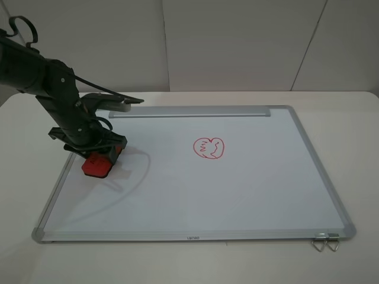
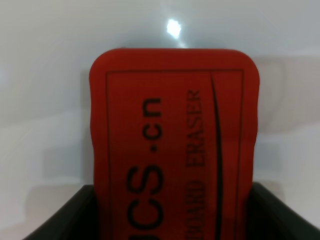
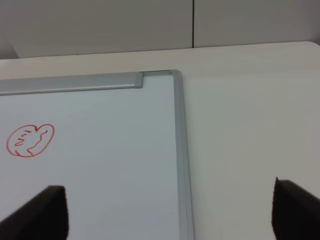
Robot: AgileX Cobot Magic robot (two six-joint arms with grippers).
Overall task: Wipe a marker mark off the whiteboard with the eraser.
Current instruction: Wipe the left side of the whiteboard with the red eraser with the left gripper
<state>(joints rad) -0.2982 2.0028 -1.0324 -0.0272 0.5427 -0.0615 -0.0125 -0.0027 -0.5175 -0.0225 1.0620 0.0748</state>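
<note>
1. Flat on a pale tabletop [image 1: 343,118]: a large rectangular white whiteboard [image 1: 249,189] with a silver aluminium frame and grey corner caps, and a silver tray strip [image 1: 189,112] along the far edge.
2. At the left side of the board, just inside the left frame rail: a small red rectangular block eraser [image 1: 96,166] with dark lettering on top and a black felt base.
3. Clamped on that eraser from above: the left gripper [image 1: 103,152], drawn in tight against the block's two long sides.
4. In the left wrist view: black fingers [image 2: 60,220] flanking the red block, with most of the lettered top reaching out beyond them over the white surface.
5. Impossible to tell whether the felt base is touching the board or sitting just above it.
6. Near the middle of the board, well apart from the eraser and to its right: a single red heart-shaped scribble [image 1: 208,148] with a few short strokes inside.
7. In the right wrist view: the right gripper [image 3: 172,212] with black fingertips [image 3: 47,210] spread wide and nothing between them. Below and ahead of it, the board's right rail and far right corner.
8. At the near right corner of the frame: two small metal wire clips [image 1: 324,242] attached to the near rail, their loops sticking out over the tabletop.
9. At the far left, looped above the dark left arm: a black cable [image 1: 21,26].
</note>
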